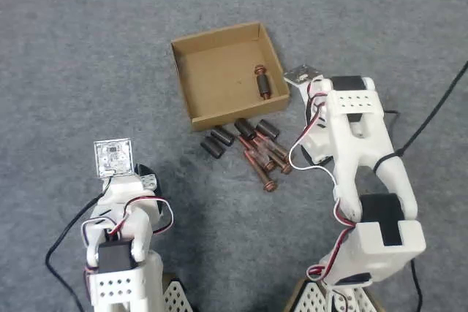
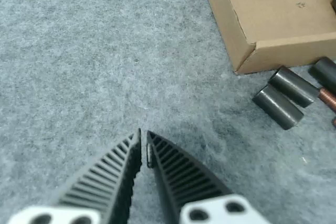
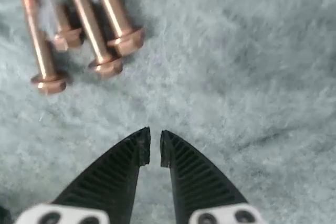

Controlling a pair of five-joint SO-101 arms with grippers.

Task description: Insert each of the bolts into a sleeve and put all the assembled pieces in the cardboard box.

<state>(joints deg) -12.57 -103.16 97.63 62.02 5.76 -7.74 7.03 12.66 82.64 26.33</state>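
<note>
One assembled piece [image 1: 262, 82] already lies in the cardboard box [image 1: 219, 71], near its 3 o'clock wall. By my judgement the work stands between assemblies, with the next bolt not yet picked.

The loose parts lie on the grey mat [image 1: 88, 71] just off the box's 5 o'clock corner. There are four dark sleeves [image 1: 213, 147], two of them apart at the pile's 9 o'clock side. Four copper bolts [image 3: 86, 30] lie bunched together, their heads pointing toward 5 o'clock. The other two sleeves touch the bolt tips. Possibly a tip has entered one, but the high view is too coarse to say.

The left gripper [image 2: 143, 141] is clenched on nothing over bare mat, well out at 8 o'clock from the pile. The right gripper [image 3: 155, 144] is all but closed, with a sliver between its tips, and also empty. It hangs just short of the bolt heads.

The next move calls for the right claw to spread and take one bolt by the shank without dragging its neighbours. The left claw should fetch a free sleeve and hold it level for the insertion.
</note>
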